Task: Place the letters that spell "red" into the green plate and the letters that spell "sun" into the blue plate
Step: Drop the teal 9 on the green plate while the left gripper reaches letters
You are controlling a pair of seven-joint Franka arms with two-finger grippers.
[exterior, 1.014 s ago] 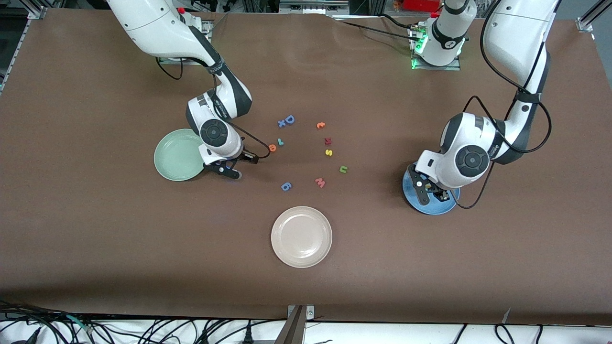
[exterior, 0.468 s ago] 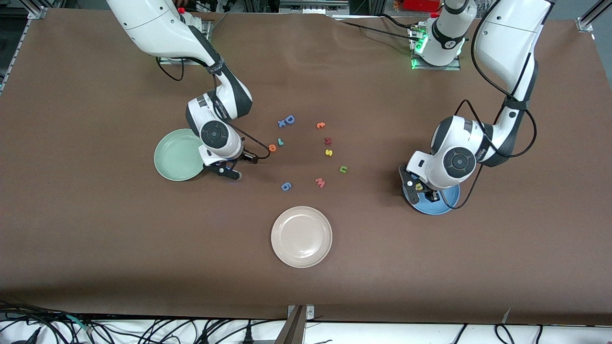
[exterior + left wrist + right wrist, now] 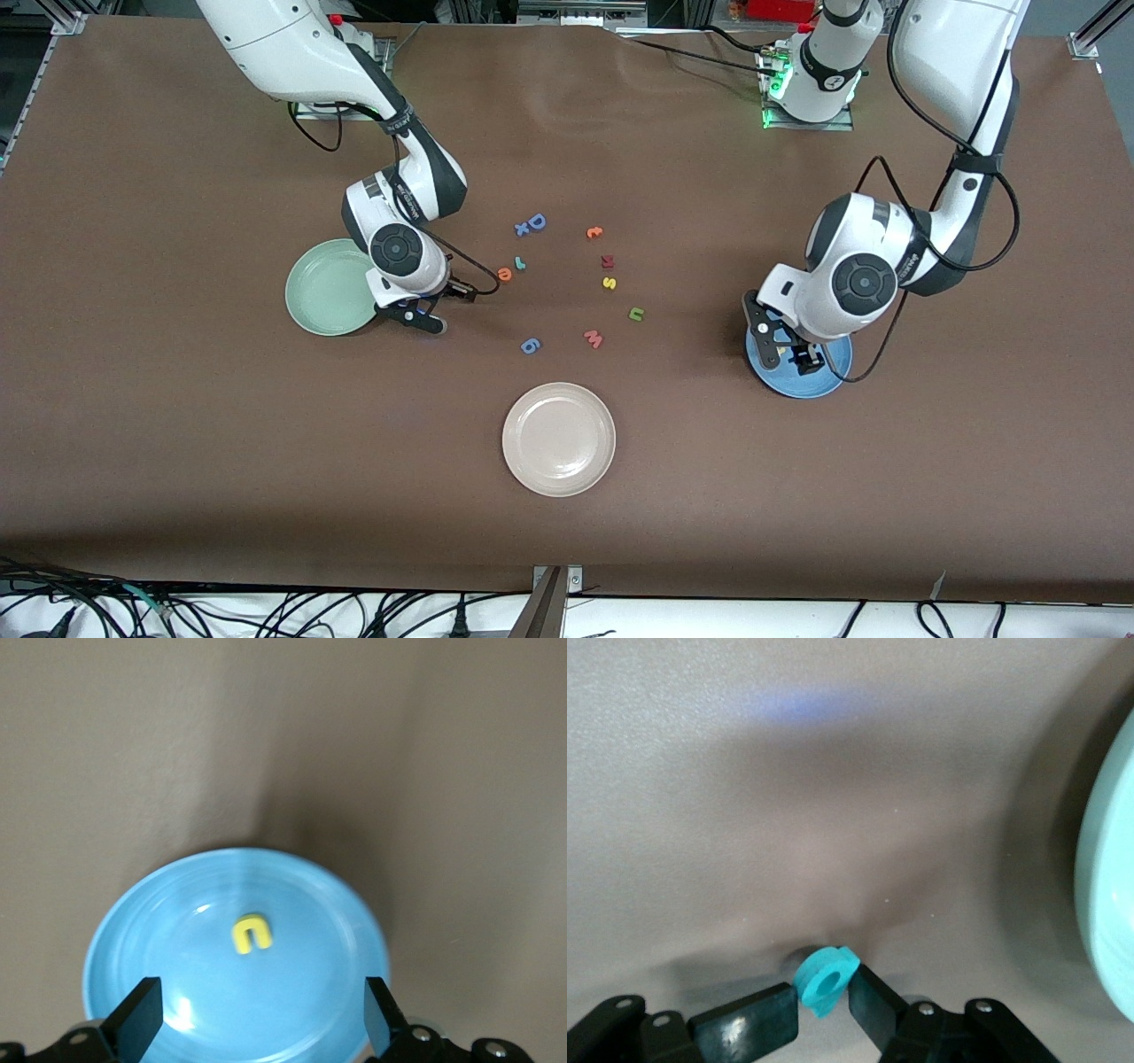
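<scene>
Left tool (image 3: 257, 1028) spread wide over the blue plate (image 3: 133, 930); yellow "u" (image 3: 251, 933) lies in it. Right tool (image 3: 824, 997) clamps the teal "d" (image 3: 825, 979) beside the green plate (image 3: 319, 292), which looks empty. "s" (image 3: 609, 283), "n" (image 3: 636, 314), "e" (image 3: 505, 274), "r" (image 3: 520, 262) remain on the surface (image 3: 177, 443).

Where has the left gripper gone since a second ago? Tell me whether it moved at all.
Yes. The left gripper has risen a little over the blue plate, and its fingers now stand open, the yellow "u" lying in the plate.
</scene>
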